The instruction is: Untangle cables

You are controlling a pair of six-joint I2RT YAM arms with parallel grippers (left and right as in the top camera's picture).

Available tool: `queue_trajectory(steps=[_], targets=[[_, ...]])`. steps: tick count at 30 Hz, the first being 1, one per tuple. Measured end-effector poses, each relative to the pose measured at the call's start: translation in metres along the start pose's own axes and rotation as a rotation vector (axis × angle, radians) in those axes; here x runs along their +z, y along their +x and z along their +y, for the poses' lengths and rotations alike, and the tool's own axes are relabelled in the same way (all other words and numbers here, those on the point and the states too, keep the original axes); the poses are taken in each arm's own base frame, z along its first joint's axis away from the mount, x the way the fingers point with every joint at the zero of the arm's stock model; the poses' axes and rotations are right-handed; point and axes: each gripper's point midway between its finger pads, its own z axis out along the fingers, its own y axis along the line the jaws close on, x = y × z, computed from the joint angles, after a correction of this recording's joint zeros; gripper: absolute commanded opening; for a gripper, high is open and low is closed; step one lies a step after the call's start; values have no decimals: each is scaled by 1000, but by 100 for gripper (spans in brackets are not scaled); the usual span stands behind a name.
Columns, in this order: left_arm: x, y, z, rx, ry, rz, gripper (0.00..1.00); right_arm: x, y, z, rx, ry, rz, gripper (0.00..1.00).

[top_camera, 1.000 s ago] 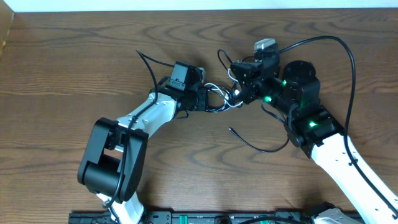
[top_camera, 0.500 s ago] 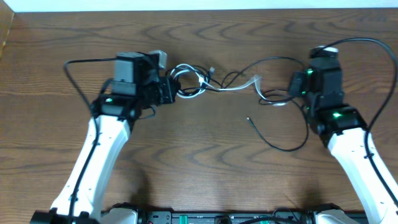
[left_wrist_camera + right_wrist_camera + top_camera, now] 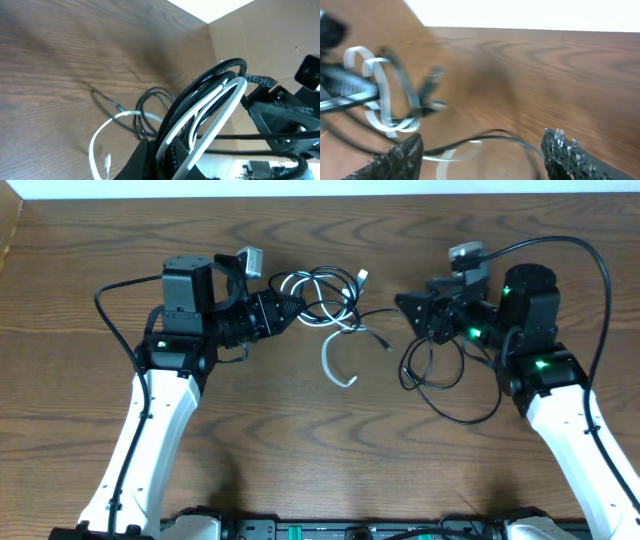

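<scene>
Even bright light, faint shadows, right wrist view motion-blurred, blown-out white beyond table (image 3: pixel 570 60)

The right wrist view smears the white cable (image 3: pixel 356 50) and black cable (image 3: pixel 492 133) into blur (plugs unreadable), and the left wrist view's bottom edge cuts off the left gripper (image 3: pixel 160 160), its fingertips buried under the loops.

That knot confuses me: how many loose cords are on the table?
2. The white cord loops from the left tool and curls down mid-table. The black cord coils in that same tool and trails right, past the right tool. None seems hidden.
</scene>
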Motion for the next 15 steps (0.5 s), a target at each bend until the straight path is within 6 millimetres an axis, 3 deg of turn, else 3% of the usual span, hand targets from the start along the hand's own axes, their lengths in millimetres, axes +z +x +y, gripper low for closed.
queue_trajectory(steps=[4,9,13,15], targets=[[9,10,-12,14,24,35,8,5,5,24,-27,-91,21,62],[21,26,-27,40,50,84,8,12,11,45,-54,-143,39,64],[24,31,-32,50,53,96,7,15,11,46,-63,-118,35,67],[25,32,-33,53,52,100,8,17,8,34,-67,-40,18,70]])
